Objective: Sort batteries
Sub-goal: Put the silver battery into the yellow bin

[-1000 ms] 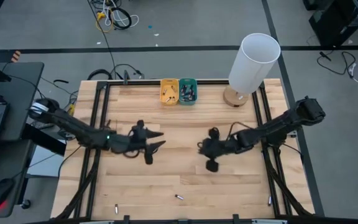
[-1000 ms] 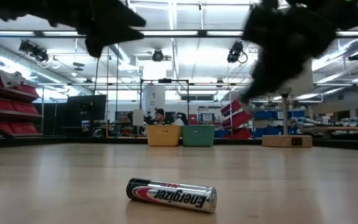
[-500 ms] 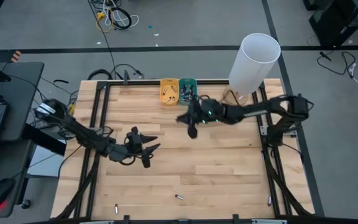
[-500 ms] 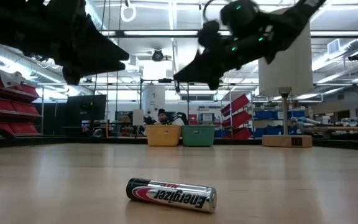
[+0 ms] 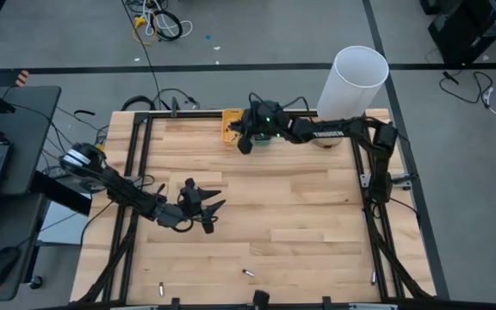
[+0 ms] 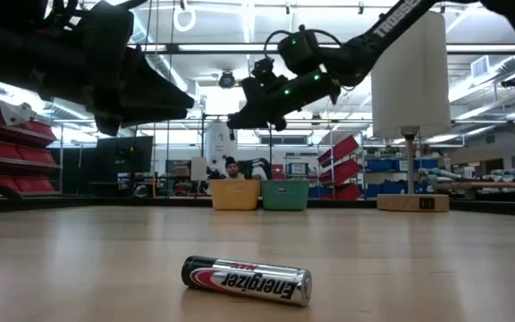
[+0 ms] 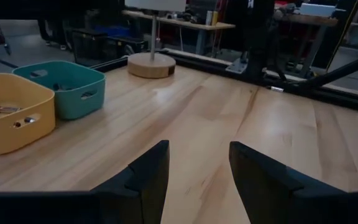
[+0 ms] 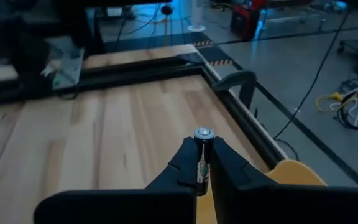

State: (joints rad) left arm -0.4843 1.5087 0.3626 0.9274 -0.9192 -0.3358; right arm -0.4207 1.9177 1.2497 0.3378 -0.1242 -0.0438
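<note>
Clearly the right gripper (image 8: 202, 163) pinches a small battery (image 8: 202, 155) mid-body (rigid, light, slick metal), yellow tray (image 8: 294, 173) just beneath; left gripper (image 7: 197, 168) gapes empty.

We see that the right claw (image 5: 244, 145), pinching a battery (image 8: 202, 151), has swung from mid-bench up to the yellow tray (image 5: 230, 116) at the far edge, while the left claw (image 5: 212, 213), fingers apart, has slipped slightly nearer the bench's front.

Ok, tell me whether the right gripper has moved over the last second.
Yes. In the high view the right gripper, shut on a battery, has swung from mid-table toward the far edge and now sits at the yellow tray, beside the teal tray.
</note>
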